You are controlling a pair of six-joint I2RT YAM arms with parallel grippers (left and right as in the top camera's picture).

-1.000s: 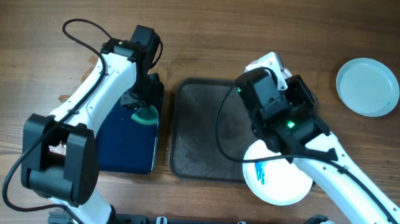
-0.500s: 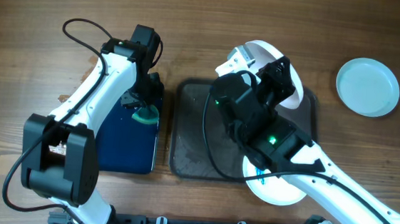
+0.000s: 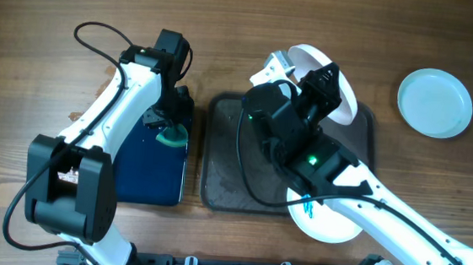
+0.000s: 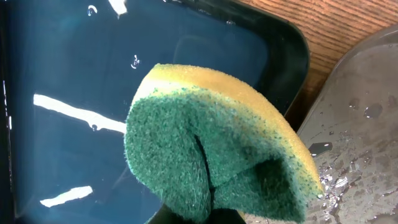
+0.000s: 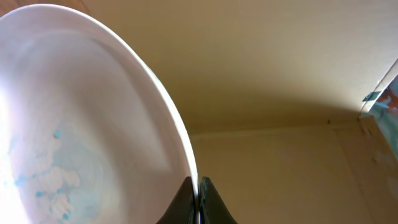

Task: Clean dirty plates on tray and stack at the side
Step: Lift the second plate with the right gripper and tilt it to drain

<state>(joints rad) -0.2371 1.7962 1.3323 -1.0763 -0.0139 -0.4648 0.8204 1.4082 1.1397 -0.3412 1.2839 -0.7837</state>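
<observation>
Pinching tilted plate (image 5: 93, 118) rim in right claw (image 5: 198, 190) | clamping sponge (image 4: 211, 155) in left claw (image 3: 170, 120) | risk: slipping from thin edge grip, dropping onto tray (image 3: 227, 149)

Overhead, my right arm (image 3: 343, 179) covers much of the tray (image 3: 226, 157) and part of the smeared plate (image 3: 335, 227) at the tray's near right corner. On the right wrist view the lifted plate (image 5: 93, 124) runs past the frame; the sponge (image 4: 211, 143) hides most of my left end effector (image 4: 199, 214).

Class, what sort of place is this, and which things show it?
Probably a tabletop dishwashing setup: wet tray, blue basin, a sponge in the left gripper, a smeared plate in the right gripper.
</observation>
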